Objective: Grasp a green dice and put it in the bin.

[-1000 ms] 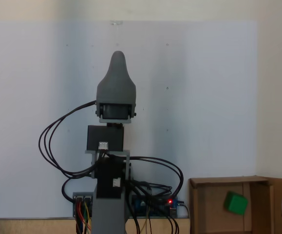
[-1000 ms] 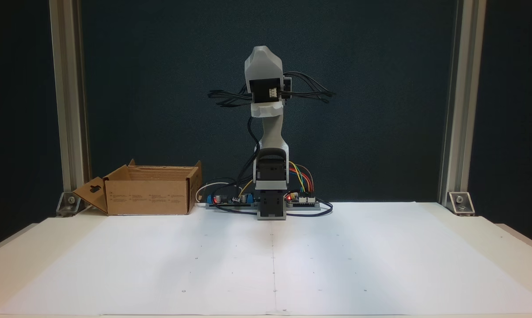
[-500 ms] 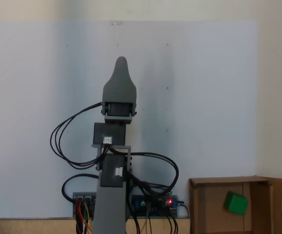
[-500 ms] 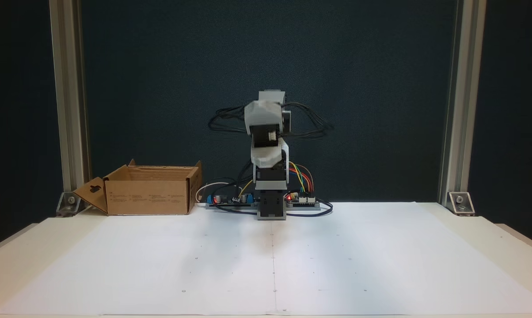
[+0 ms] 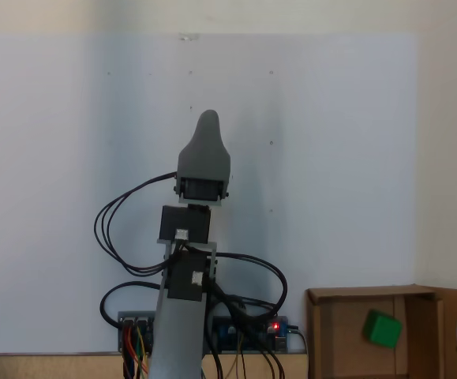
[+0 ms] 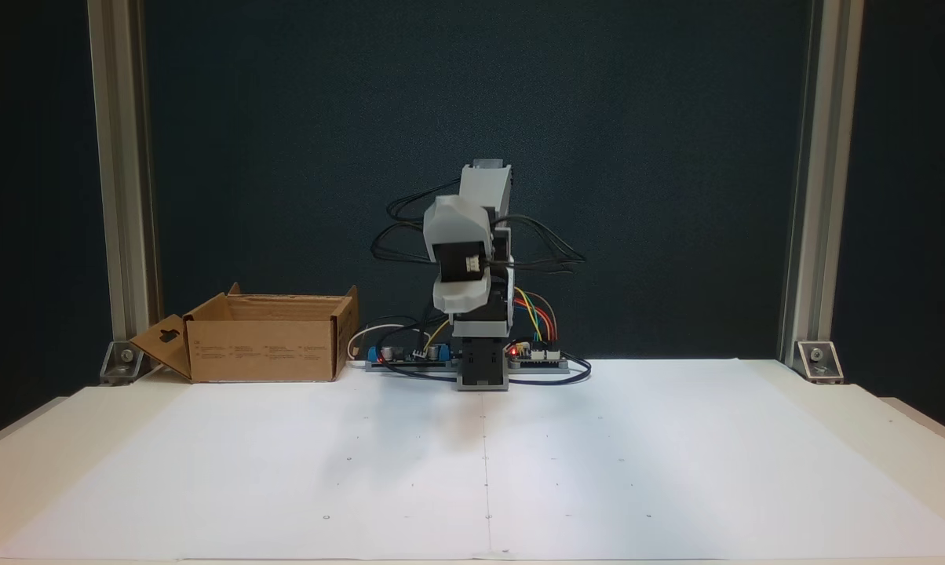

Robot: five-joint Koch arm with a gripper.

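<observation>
The green dice (image 5: 383, 329) lies inside the bin (image 5: 329, 335), a brown cardboard box at the lower right of a fixed view. From the front the bin (image 6: 262, 346) stands at the back left of the table, its walls hiding the dice. My gripper (image 5: 207, 118) points away from the arm's base over the white sheet, well apart from the bin. It shows as one grey cone with a single tip, so its state is unclear. Seen from the front, the gripper (image 6: 457, 300) is folded low over the base, and nothing green shows at it.
White paper (image 6: 480, 471) covers the table in front of the arm. Circuit boards and wires (image 6: 535, 355) sit beside the base (image 6: 482, 369). Metal posts (image 6: 123, 180) stand at the back corners. A bin flap (image 6: 162, 344) hangs open to the left.
The arm has folded down from an upright pose. The gripper has dropped lower. The dice stays put in the bin.
</observation>
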